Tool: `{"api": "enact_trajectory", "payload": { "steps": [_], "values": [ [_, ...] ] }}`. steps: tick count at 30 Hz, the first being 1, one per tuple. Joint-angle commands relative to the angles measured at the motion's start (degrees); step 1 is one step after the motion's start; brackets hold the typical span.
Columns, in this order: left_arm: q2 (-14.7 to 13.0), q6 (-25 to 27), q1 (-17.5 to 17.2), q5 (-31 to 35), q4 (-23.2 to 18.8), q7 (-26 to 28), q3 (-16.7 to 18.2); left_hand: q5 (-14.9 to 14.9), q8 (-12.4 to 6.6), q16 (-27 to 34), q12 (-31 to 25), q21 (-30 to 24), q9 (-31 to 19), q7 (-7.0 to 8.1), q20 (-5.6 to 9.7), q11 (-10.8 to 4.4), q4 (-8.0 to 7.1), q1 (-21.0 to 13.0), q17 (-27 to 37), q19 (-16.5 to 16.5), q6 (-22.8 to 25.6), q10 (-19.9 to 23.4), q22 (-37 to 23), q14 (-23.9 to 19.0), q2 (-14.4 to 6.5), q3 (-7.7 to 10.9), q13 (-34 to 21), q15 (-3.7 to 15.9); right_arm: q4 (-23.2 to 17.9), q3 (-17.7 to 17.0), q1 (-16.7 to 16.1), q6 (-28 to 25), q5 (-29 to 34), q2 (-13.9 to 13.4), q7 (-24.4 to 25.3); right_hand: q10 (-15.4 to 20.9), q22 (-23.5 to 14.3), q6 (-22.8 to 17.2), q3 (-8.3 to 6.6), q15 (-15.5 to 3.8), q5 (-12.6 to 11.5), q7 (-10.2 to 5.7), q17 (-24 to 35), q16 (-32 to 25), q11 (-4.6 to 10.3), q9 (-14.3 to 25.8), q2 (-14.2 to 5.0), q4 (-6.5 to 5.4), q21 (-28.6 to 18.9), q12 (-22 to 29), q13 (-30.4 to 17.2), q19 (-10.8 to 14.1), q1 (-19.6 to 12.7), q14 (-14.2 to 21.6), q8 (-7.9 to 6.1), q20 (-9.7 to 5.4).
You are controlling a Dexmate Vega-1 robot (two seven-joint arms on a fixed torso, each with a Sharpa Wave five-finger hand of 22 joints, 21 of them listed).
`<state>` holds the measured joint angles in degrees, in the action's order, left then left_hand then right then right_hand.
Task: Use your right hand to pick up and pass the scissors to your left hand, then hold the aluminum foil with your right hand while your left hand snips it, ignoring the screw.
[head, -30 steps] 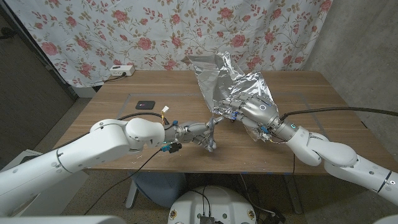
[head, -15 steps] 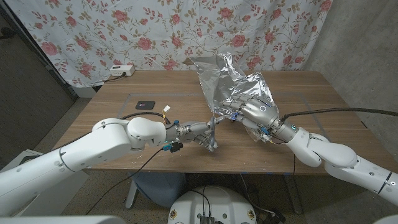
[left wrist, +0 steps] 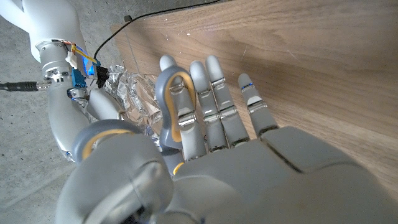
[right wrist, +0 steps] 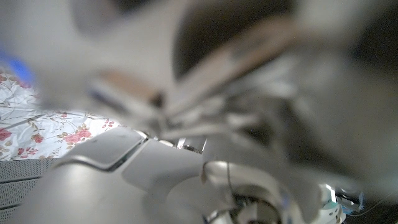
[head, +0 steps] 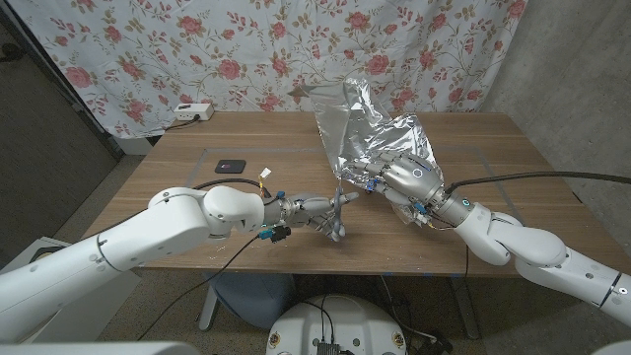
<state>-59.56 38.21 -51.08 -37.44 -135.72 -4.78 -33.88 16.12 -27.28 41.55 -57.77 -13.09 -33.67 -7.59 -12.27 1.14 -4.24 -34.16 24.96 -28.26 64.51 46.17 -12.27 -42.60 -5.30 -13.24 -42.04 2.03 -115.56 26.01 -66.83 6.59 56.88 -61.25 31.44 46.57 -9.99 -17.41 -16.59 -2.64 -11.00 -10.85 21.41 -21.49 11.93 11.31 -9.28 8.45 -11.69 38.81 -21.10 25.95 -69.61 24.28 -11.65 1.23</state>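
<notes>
Your right hand (head: 406, 177) grips the foil (head: 370, 133), raised over the surface's (head: 197, 192) middle. Your left hand (head: 317, 212) holds the scissors (head: 338, 212) at the foil's lower edge, toward the near edge.

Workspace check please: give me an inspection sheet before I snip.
Surface: wooden table, bare wood at left.
Job's things: aluminum foil held upright; scissors at its lower edge, grey-and-yellow handle loop over a finger.
Clutter: small black object; white power strip. Screw: nothing seen.
Robot hands: left robot hand holds scissors; right robot hand grips foil.
Cables: black cable from the right wrist.
Surroundings: floral curtain.
</notes>
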Motion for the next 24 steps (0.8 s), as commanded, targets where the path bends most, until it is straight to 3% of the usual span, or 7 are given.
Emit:
{"api": "enact_trajectory", "payload": {
  "steps": [1,6,13,15,18,20,24],
  "values": [
    [0.47,-1.06,0.06,-0.11,0.69,-0.37,-0.3,-0.81,0.14,0.35,-0.46,-0.23,-0.42,-0.02,0.09,-1.32,0.76,-2.63,0.25,-0.5,0.31,1.75,-0.18,-0.48,-2.06,1.84,-0.28,-0.12,-0.41,-0.01,-0.22,-0.55,0.39,-0.32,-0.11,0.54,-0.15,-0.48,0.15,-10.8,0.14,-0.1,0.18,0.25,0.12,0.34,-0.19,0.03,-0.01,0.29,-0.18,0.19,-0.79,0.5,0.0,-0.18],
    [0.73,-0.74,0.11,-0.56,0.81,-0.14,-0.21,-2.22,0.35,0.43,-0.51,-0.27,-0.75,-0.15,0.09,-1.25,2.76,-6.99,0.44,-0.39,0.05,1.4,-0.23,-0.18,-4.84,5.1,-0.85,-0.07,-0.52,-0.03,-0.27,-0.74,0.45,-0.38,-0.21,0.58,-0.15,-0.48,0.19,-10.8,0.14,-0.13,0.21,0.3,0.13,0.34,-0.19,0.03,0.01,0.32,-0.17,0.15,-0.83,0.48,0.02,-0.25],
    [0.93,-0.87,0.2,-0.24,0.98,-0.03,-0.48,-2.72,0.68,-0.02,-0.36,-0.61,-1.09,0.18,0.25,-1.82,6.17,-14.6,0.24,-0.53,0.44,1.74,-0.37,-0.57,-6.59,13.49,-1.18,0.68,-0.85,-0.15,-0.55,-1.17,0.63,-0.57,-0.38,0.62,-0.15,-0.47,0.28,-10.8,0.14,-0.07,0.28,0.41,0.1,0.34,-0.21,0.0,0.03,0.38,-0.13,0.11,-0.89,0.44,0.05,-0.31],
    [1.02,-0.58,0.26,-0.2,0.93,0.14,-0.61,-2.28,0.9,-0.35,-0.1,-0.71,-1.05,0.51,0.38,-1.76,6.97,-17.12,0.25,-0.4,0.34,1.69,-0.45,-0.41,-6.87,17.23,-1.12,0.75,-0.97,-0.19,-0.64,-1.39,0.69,-0.61,-0.57,0.62,-0.15,-0.49,0.29,-10.8,0.14,-0.08,0.3,0.43,0.11,0.34,-0.22,-0.01,0.02,0.38,-0.12,0.14,-0.91,0.44,0.04,-0.34],
    [0.9,-2.25,-0.4,0.43,1.13,0.32,-0.53,-1.13,1.1,-1.94,0.15,-1.21,-2.09,1.3,0.52,-2.87,7.86,-23.16,-0.19,0.06,-0.03,0.92,-0.81,-0.68,-6.98,30.07,-2.41,1.75,-1.07,-0.2,-0.71,-1.63,0.74,-0.61,-0.76,0.64,-0.15,-0.53,0.34,-10.8,0.14,-0.04,0.33,0.47,0.1,0.35,-0.21,-0.02,0.01,0.43,-0.14,0.17,-0.93,0.44,0.04,-0.31],
    [0.87,-5.46,-2.13,-0.02,1.87,0.44,0.4,-1.34,1.02,-2.83,0.18,-1.34,-2.96,2.31,1.16,-3.43,7.62,-23.84,-0.4,0.27,-0.98,0.28,-0.88,-0.22,-6.91,33.03,-3.18,2.82,-1.05,-0.14,-0.69,-1.69,0.86,-0.56,-0.73,0.63,-0.15,-0.54,0.37,-10.8,0.15,-0.1,0.35,0.49,0.12,0.35,-0.21,-0.03,0.01,0.42,-0.1,0.15,-0.94,0.44,0.05,-0.3],
    [0.22,-8.35,-3.52,1.54,1.76,0.86,0.75,-1.73,1.01,-3.42,0.17,-1.42,-3.62,2.87,1.64,-4.13,7.28,-24.11,-0.52,0.43,-1.93,0.02,-0.93,0.04,-6.96,34.89,-3.62,3.13,-1.17,0.09,-0.55,-2.04,1.3,-0.43,-1.25,0.63,-0.15,-0.53,0.43,-10.79,0.16,-0.06,0.39,0.53,0.11,0.35,-0.22,-0.06,0.04,0.43,-0.06,0.09,-0.95,0.46,0.06,-0.42]
  ]
}}
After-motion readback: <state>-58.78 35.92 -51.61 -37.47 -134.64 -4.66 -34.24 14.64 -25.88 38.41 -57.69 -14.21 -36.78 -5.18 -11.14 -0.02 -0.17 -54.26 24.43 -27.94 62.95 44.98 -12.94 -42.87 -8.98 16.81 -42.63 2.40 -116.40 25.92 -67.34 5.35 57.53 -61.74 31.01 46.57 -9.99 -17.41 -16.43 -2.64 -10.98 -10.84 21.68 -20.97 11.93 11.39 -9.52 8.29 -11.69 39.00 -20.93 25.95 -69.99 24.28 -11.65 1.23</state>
